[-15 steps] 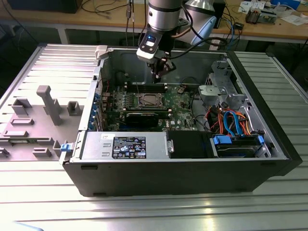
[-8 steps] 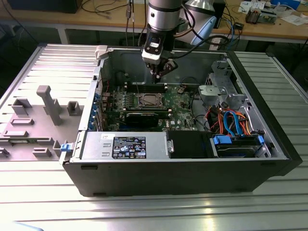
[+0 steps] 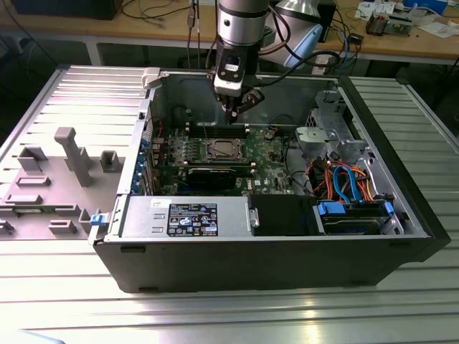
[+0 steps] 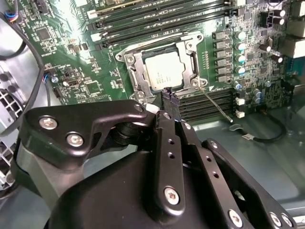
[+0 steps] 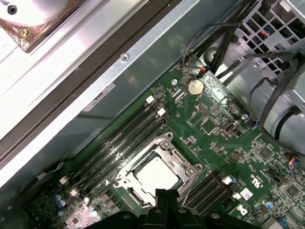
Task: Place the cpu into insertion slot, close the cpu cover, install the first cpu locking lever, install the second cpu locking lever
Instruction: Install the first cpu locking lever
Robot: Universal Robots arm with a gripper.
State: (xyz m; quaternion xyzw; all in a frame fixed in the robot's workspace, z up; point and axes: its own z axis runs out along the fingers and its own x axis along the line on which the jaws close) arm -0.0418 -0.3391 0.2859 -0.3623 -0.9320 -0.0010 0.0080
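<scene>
The cpu (image 4: 164,71) lies flat in the insertion slot (image 4: 198,83) on the green board, its silver top showing. The cpu cover (image 4: 135,71) lies down around it as a metal frame. One thin locking lever (image 4: 217,106) sticks out at an angle from the socket corner, unlatched. My gripper (image 4: 169,94) hangs above the socket's edge, fingers shut together with nothing between them. In the first wrist view the cpu (image 5: 155,174) sits just beyond the gripper (image 5: 162,194). In the exterior view the gripper (image 3: 233,111) hovers over the cpu (image 3: 219,150) inside the open case.
Long memory slots (image 4: 157,16) run on both sides of the socket. A drive cage with blue and orange cables (image 3: 344,179) fills the exterior view's right. The power supply (image 3: 186,215) sits at the front. A grey fixture (image 3: 72,154) stands on the table at the exterior view's left.
</scene>
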